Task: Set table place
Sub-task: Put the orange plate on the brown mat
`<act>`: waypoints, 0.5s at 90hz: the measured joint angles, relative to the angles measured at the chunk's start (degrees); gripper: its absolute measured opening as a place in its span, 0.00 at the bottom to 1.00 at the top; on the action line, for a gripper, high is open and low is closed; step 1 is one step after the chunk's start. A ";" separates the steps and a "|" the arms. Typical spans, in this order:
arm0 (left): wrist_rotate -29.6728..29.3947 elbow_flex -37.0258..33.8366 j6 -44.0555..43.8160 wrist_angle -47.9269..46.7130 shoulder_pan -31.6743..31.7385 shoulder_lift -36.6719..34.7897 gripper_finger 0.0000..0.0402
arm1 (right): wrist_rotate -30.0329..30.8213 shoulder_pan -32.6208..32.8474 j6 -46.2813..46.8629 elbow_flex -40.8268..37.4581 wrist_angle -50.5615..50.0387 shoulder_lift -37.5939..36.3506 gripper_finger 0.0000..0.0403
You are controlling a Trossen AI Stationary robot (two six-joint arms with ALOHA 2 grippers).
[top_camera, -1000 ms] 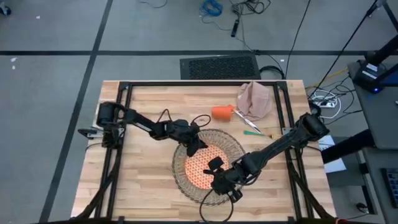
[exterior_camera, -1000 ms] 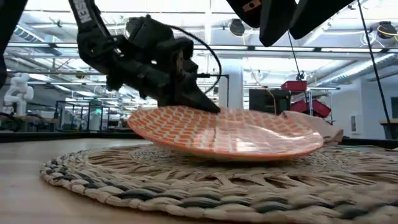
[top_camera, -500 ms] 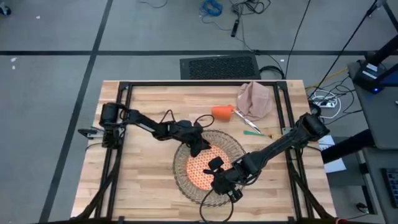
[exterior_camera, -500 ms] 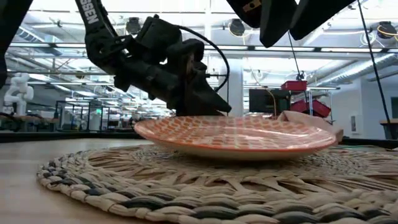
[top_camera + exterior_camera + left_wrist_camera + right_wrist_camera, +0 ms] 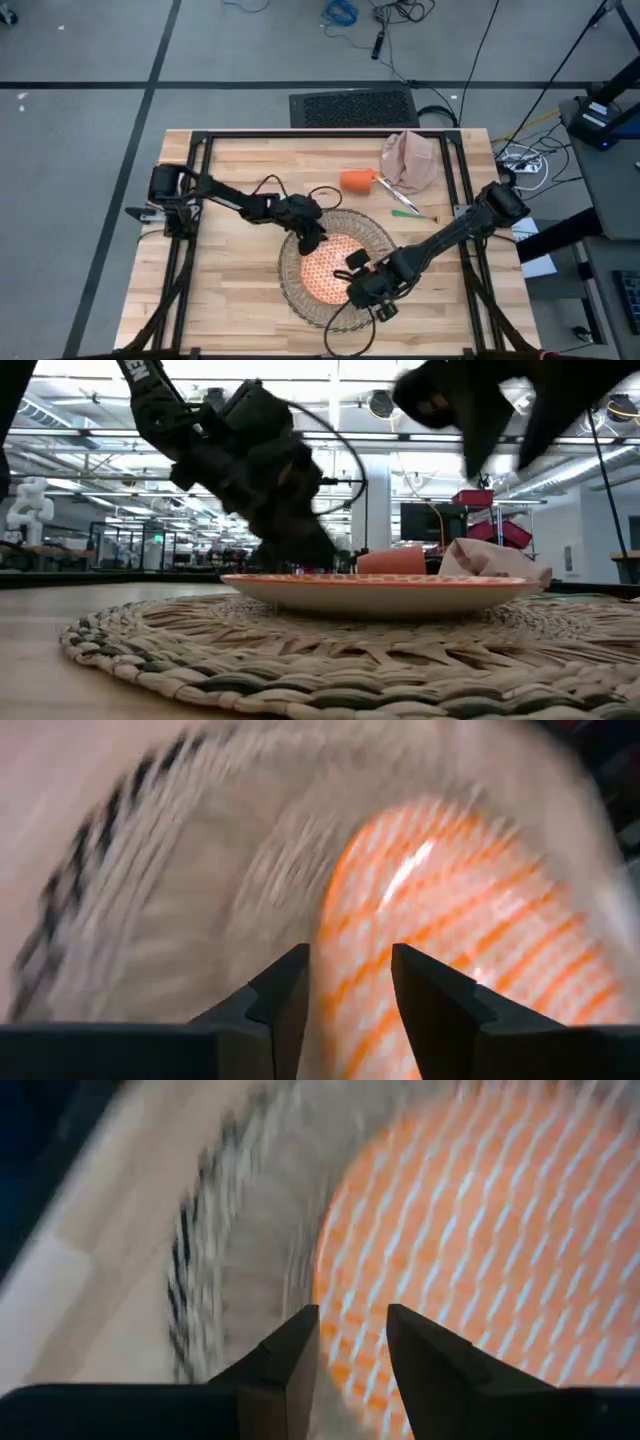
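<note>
The orange-patterned plate (image 5: 325,268) lies flat on the woven wicker placemat (image 5: 380,235) in the middle of the table (image 5: 230,290). My left gripper (image 5: 314,240) stands at the plate's far-left rim, open; one finger is over the plate and the other over the mat (image 5: 350,990). My right gripper (image 5: 356,288) hovers open above the plate's near-right rim (image 5: 353,1345), well clear of it in the low view. The orange cup (image 5: 355,181), the beige napkin (image 5: 410,160) and the cutlery (image 5: 400,198) lie at the far right. My left gripper points down at the plate's far-left rim (image 5: 318,960), which runs through the gap between its fingers. Motion blur hides whether either finger touches the rim. The plate rests level on the placemat (image 5: 380,592).
Bare wood lies left of the placemat and along the near edge (image 5: 220,310). The black frame rails (image 5: 195,220) run along the table's sides. Loose cables hang from both arms over the mat.
The plate's left side, held up tilted by my left gripper, has come down, and the plate now lies flat on the placemat. My left gripper went down with it. My right gripper has shifted a little toward the table's right edge.
</note>
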 joint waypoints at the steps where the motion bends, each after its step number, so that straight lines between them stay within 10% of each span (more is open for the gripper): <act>1: -0.01 0.00 0.23 -0.37 -0.14 -0.01 0.32 | -0.02 0.06 0.47 -0.48 -0.07 0.00 0.27; 45: -1.06 -0.35 3.16 -8.96 -2.05 -1.23 0.32 | -0.61 -1.41 11.61 -23.44 19.58 -3.09 0.27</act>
